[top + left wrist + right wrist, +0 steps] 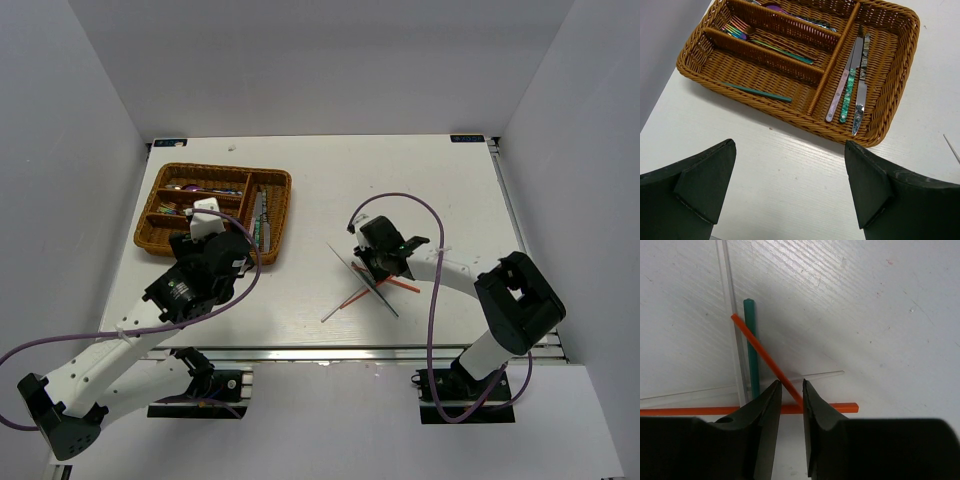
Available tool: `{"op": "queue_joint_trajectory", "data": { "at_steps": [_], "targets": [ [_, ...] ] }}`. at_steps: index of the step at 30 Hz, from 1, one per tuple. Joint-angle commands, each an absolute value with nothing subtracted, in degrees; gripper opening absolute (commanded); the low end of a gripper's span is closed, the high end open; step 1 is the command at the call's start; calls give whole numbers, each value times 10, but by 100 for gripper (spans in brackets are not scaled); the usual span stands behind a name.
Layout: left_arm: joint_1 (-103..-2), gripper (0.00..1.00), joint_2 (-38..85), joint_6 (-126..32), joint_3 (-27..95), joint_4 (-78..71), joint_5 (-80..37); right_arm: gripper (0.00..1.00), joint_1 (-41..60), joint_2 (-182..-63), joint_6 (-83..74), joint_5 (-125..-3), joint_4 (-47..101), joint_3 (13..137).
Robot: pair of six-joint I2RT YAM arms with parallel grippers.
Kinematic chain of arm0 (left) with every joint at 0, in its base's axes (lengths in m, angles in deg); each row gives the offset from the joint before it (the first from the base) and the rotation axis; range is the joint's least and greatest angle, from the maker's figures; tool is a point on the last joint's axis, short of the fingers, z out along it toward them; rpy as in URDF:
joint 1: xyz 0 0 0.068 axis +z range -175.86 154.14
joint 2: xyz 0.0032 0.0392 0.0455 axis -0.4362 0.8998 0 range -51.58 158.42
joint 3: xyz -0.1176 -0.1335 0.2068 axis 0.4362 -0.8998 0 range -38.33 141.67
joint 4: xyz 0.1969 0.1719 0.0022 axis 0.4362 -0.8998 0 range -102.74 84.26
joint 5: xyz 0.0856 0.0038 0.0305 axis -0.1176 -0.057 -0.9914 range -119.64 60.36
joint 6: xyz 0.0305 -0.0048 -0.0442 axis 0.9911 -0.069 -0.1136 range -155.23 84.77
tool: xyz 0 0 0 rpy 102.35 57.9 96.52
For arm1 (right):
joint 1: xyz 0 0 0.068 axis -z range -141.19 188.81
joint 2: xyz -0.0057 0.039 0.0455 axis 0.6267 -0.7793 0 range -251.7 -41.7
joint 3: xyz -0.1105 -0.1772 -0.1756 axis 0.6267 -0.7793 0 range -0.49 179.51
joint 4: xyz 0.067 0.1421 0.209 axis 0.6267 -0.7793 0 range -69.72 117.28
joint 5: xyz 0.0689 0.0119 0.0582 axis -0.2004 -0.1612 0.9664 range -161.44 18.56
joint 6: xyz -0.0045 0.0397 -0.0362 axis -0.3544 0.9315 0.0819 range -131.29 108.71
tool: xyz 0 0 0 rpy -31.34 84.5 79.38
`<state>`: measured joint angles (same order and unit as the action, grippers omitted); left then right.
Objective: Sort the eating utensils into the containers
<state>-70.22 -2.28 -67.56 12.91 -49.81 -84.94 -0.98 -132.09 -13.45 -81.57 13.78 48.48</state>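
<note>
The brown wicker tray (pixel 276 210) stands at the far left and also shows in the left wrist view (pixel 790 118). It holds three knives (pixel 850 85), a teal chopstick (pixel 757 91), rainbow forks (pixel 765 44) and a purple spoon (pixel 774 7). My left gripper (pixel 790 185) is wide open and empty over bare table just before the tray. A pile of crossed chopsticks lies mid-table: two orange (pixel 762 352) (pixel 690 411), a green one (pixel 751 350) and pale grey ones (pixel 732 315). My right gripper (pixel 792 390) is over the pile (pixel 352 299). Its jaws are a narrow gap apart, straddling the slanted orange chopstick.
White walls close in the table on the left, back and right. A purple cable (pixel 400 200) loops over the right arm near the pile. The tip of a grey chopstick (pixel 952 147) shows at the right edge of the left wrist view.
</note>
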Motion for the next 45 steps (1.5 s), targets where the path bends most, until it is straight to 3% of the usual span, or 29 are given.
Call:
{"op": "queue_joint_trajectory", "data": {
  "at_steps": [1, 5, 16, 22, 33, 38, 41, 45],
  "targets": [
    [-703, 98, -26, -670, 126, -488, -847, 28, -7, -1322, -145, -814, 148, 486],
    [-703, 98, -28, -670, 126, -488, -846, 19, -6, -1327, -147, -812, 147, 485],
    [-703, 98, -32, -669, 126, -488, -844, 26, 2, -1335, -146, -804, 149, 479],
    [-703, 98, -34, -667, 126, -487, -843, 23, 2, -1336, -147, -803, 151, 478],
    [-703, 98, -37, -668, 126, -485, -838, 0, 2, -1299, -137, -837, 136, 500],
    [-703, 98, -47, -668, 131, -469, -810, 0, 2, -1249, -116, -855, 108, 547],
    [-703, 98, -61, -678, 136, -449, -780, 0, 0, -1221, -77, -774, 105, 589],
    [-703, 98, -78, -749, 110, -333, -566, 0, -1, -1164, -7, -555, 235, 561]
  ]
}}
